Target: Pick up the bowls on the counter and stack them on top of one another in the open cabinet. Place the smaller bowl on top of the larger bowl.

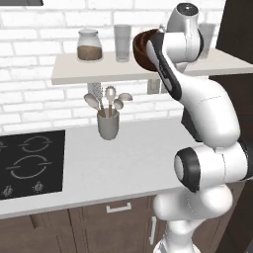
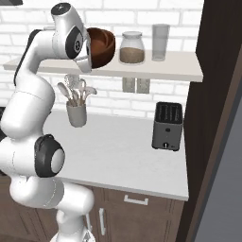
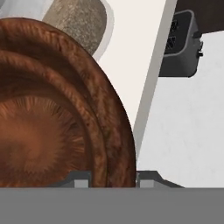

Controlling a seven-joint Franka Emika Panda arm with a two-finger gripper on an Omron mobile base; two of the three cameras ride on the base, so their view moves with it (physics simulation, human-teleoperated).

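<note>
Larger bowl [image 3: 52, 109] cut off at the hand view's left edge; hand [image 3: 114, 180] tips barely showing.

No legible text, label, brand, number or sign anywhere. Cooktop [image 1: 30, 163]: white ring outlines and small knob symbols only, no lettering or figures. Jar [image 1: 89, 45]: plain glass, unlabelled. Toaster [image 2: 167, 125]: dark face, no maker's mark readable. Utensil cup [image 1: 108, 124]: plain grey, unmarked.
</note>
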